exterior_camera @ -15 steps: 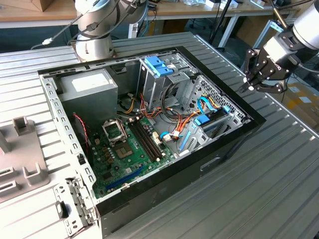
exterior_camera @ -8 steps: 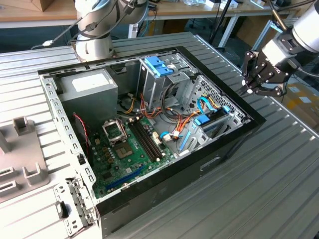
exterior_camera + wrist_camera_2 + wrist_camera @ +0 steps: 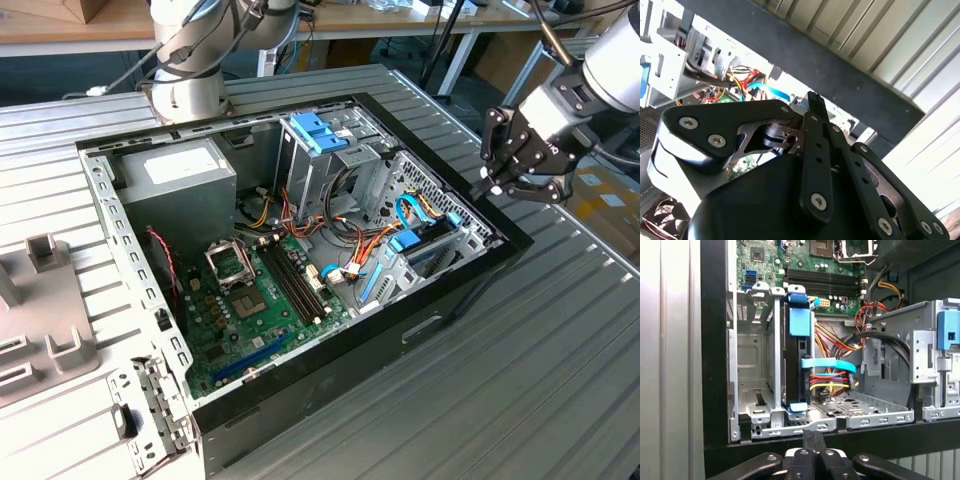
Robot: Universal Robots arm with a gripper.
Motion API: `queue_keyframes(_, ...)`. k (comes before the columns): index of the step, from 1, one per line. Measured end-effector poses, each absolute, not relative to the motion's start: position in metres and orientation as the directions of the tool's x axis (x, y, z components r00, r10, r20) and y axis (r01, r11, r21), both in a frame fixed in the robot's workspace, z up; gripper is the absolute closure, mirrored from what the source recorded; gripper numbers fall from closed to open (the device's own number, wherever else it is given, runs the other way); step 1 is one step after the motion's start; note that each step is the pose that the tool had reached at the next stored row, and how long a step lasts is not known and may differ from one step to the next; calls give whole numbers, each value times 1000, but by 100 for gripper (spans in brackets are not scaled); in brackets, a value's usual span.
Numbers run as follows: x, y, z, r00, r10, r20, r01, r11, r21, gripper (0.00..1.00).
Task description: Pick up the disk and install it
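Blue-railed disk (image 3: 799, 340) edge-on, half-hidden in bay (image 3: 760, 390).

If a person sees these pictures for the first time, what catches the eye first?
The open computer case fills the grooved table, its green motherboard exposed. The black gripper hovers outside the case's rim at the exterior view's right, fingers closed. In the first wrist view, the disk sits upright in the drive bay.

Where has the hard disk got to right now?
The disk stands on edge in the drive bay of the open computer case, at the exterior view's right, near the gripper.
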State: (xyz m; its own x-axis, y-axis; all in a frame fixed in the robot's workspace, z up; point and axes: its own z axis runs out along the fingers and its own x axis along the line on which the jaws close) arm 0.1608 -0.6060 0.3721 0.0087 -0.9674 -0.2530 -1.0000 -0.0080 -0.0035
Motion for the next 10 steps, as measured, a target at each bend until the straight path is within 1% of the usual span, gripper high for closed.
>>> queue_keyframes(10, 158, -610, 372, 9, -967, -254, -1000, -8, -4, 89)
